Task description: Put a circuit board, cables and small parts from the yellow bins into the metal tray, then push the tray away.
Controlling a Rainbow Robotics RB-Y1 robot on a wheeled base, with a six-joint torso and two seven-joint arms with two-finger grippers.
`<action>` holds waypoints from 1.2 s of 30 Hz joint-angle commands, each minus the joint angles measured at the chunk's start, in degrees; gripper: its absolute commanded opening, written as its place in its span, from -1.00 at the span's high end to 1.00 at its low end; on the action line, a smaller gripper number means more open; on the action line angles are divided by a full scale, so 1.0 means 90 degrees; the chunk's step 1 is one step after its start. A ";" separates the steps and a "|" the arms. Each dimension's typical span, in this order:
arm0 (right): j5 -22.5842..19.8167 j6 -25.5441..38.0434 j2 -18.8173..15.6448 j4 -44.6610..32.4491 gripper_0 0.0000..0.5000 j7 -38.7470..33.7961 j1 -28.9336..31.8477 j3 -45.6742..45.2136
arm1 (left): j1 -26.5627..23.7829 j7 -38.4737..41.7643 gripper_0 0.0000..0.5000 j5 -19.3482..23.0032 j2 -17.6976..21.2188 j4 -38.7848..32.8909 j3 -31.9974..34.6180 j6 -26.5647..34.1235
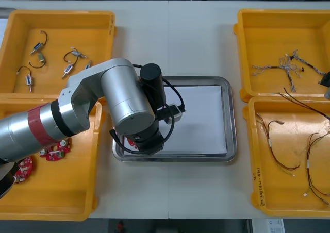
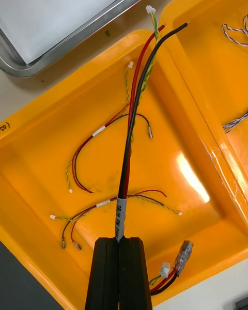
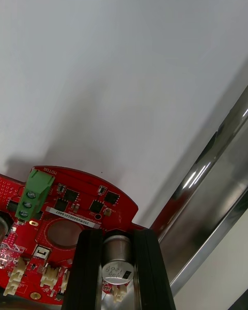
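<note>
My left gripper (image 3: 119, 271) is pinching a board (image 3: 67, 212) by a silver can (image 3: 118, 248) standing on it, with the fingers (image 3: 88, 268) apart by the can's width. The board is at the near left corner of the tray (image 3: 217, 186), over its white inside and just beside the rim. I cannot tell whether it touches down. My right gripper (image 2: 120, 253) has its fingers almost together on a black and red cable (image 2: 135, 108). The cable runs out from them above the near right bin (image 2: 41, 155) and the loose cables (image 2: 98, 134) on its floor. More boards (image 1: 51, 153) lie in the near left bin (image 1: 62, 202). Farther off, small parts (image 1: 69, 68) lie in the far left bin (image 1: 15, 21), and twisted cables (image 1: 289, 68) in the far right bin (image 1: 268, 21).
</note>
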 commanded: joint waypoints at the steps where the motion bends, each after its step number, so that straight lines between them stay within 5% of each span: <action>1: -0.0062 0.0022 -0.0231 -0.0148 1.00 0.0073 -0.0129 0.0079 | -0.0143 0.0932 0.99 -0.0060 -0.0024 -0.0067 -0.0059 -0.0080; 2: -0.0062 0.0022 -0.0231 -0.0148 1.00 0.0073 -0.0129 0.0079 | -0.0143 0.0932 0.99 -0.0060 -0.0024 -0.0067 -0.0059 -0.0080; 4: -0.0072 0.0022 -0.0231 -0.0148 1.00 0.0073 -0.0129 0.0089 | -0.0123 0.0961 0.40 -0.0060 -0.0014 -0.0067 -0.0059 -0.0100; 5: -0.0062 0.0022 -0.0231 -0.0148 1.00 0.0073 -0.0129 0.0089 | -0.0123 0.0981 -0.06 -0.0089 -0.0014 -0.0067 -0.0059 -0.0110; 6: -0.0062 0.0022 -0.0231 -0.0148 1.00 0.0083 -0.0129 0.0089 | -0.0123 0.0991 -0.20 -0.0089 -0.0024 -0.0067 -0.0059 -0.0110; 7: -0.0062 0.0022 -0.0231 -0.0148 1.00 0.0073 -0.0129 0.0089 | -0.0123 0.1000 -0.56 -0.0099 -0.0014 -0.0067 -0.0059 -0.0110; 11: -0.0082 0.0022 -0.0231 -0.0148 1.00 0.0073 -0.0129 0.0089 | -0.0123 0.1039 -0.95 -0.0148 -0.0024 -0.0077 -0.0059 -0.0129; 22: -0.0101 0.0022 -0.0221 -0.0148 1.00 0.0073 -0.0129 0.0089 | -0.0123 0.1147 -1.00 -0.0119 0.0045 -0.0292 0.0107 -0.0041; 36: -0.0209 0.0022 -0.0231 -0.0256 1.00 0.0064 -0.0412 0.0392 | -0.0133 0.1313 -1.00 0.0047 0.0074 -0.0946 0.1874 0.1668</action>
